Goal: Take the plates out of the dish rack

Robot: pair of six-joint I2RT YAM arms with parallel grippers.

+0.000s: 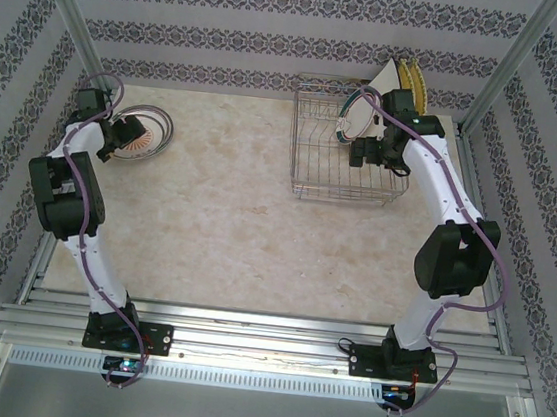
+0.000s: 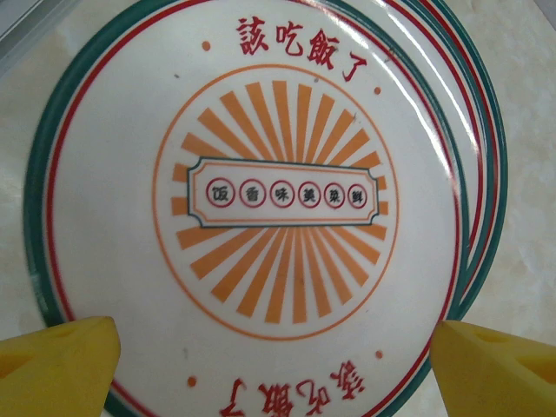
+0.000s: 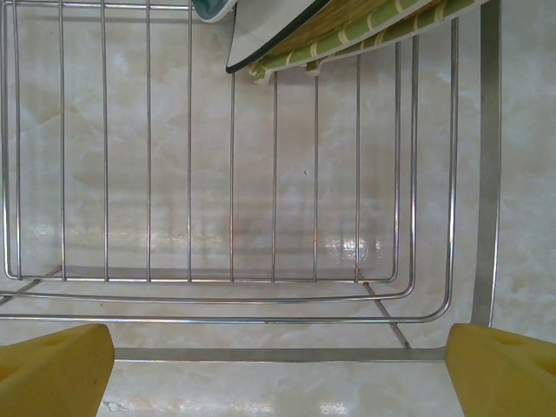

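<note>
Yellow fingertips [image 2: 56, 365] of the left gripper [image 2: 278, 373] frame the bottom corners of the left wrist view. They are spread wide and hold nothing, poised above a stack of round plates [image 2: 287, 200] that lies flat at the far left of the marble-look table [image 1: 220, 192]. The top plate carries a green rim, red characters and an orange sunburst, and the rims of the plates beneath peek out along its right edge. Across the table, the right gripper [image 3: 278, 373] hangs over the near rim of the dish rack [image 3: 295, 354], its fingers likewise parted and empty. At the rack's far end, a round green-rimmed plate [image 1: 347, 114], a white square plate [image 1: 384, 77] and a yellow woven plate [image 1: 412, 79] stand leaning on edge.
</note>
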